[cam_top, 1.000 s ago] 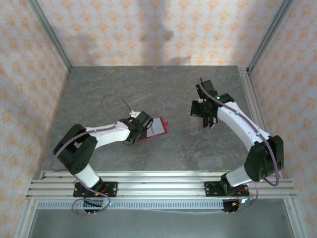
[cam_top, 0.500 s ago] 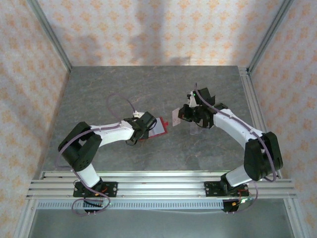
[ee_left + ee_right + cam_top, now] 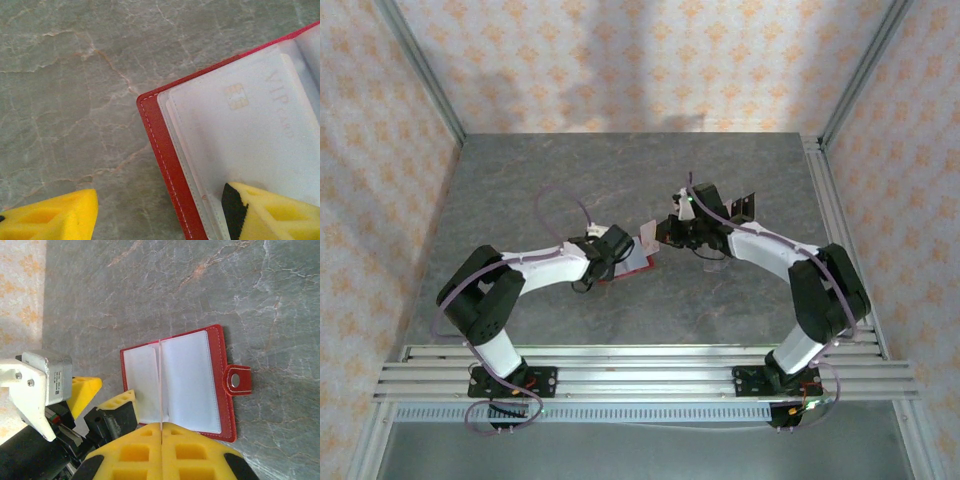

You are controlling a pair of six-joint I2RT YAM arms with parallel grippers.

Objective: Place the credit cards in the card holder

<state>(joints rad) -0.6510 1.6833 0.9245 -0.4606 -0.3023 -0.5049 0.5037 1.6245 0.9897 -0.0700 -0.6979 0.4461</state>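
The card holder (image 3: 638,262) lies open and flat on the grey stone-patterned table (image 3: 570,170), about mid-table between the two arms, with its pale sleeves facing up inside a red border.

Closest to me, the metal rails (image 3: 640,372) run along the near edge with both arm bases bolted to them. From there the left arm reaches inward to the holder. The left gripper (image 3: 159,222) is spread wide across the holder's outer red edge. One yellow finger (image 3: 50,217) is over bare table, and the other finger (image 3: 272,212) rests on the frosted sleeve of that page. Through the sleeve, a sleeved card (image 3: 250,115) shows faintly, with a chip mark and "VIP" lettering.

Past the centre fold, the other page ends in a snap tab (image 3: 239,380) that lies flat on the table.

On the far side, the right gripper (image 3: 161,440) has its yellow pads pressed together on a credit card (image 3: 648,237). From the wrist the card is seen edge-on, as a thin pale line directly over the fold. I can't tell whether its lower edge touches the holder.

Behind everything stands the patterned orange wall (image 3: 620,60).
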